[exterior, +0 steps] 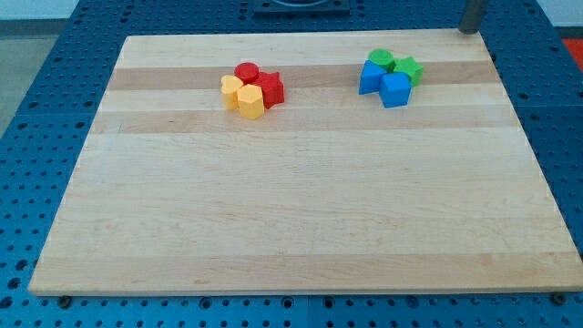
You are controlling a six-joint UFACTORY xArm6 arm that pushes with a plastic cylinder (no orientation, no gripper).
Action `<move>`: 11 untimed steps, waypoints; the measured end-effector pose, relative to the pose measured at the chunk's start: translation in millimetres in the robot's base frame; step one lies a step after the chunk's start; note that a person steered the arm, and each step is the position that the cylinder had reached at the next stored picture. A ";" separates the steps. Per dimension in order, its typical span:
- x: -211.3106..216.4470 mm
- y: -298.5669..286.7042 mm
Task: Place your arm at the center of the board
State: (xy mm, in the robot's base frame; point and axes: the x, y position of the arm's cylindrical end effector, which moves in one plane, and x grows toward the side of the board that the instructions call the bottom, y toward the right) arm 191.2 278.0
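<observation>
While my tip (471, 30) sits at the board's (301, 228) top-right corner, no pincer shows.

I see a pale wooden board (301, 210) with lengthwise grain stripes, on a blue table surface (55, 109) dotted with dark holes. Two yellow blocks (243, 95), two red blocks (261, 83), two blue blocks (384, 84), two green blocks (396, 65).

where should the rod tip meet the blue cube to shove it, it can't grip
No gripping: push the blue cube on its flat face toward the view's bottom right, where the board lies open. Other blocks crowd its upper-left side. My tip sits at the view's top right.
</observation>
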 end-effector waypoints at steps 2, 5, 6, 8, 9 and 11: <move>0.1 -31.9; 66.8 -215.7; 81.0 -236.5; 120.6 -213.3; 164.9 -210.8; 197.5 -250.1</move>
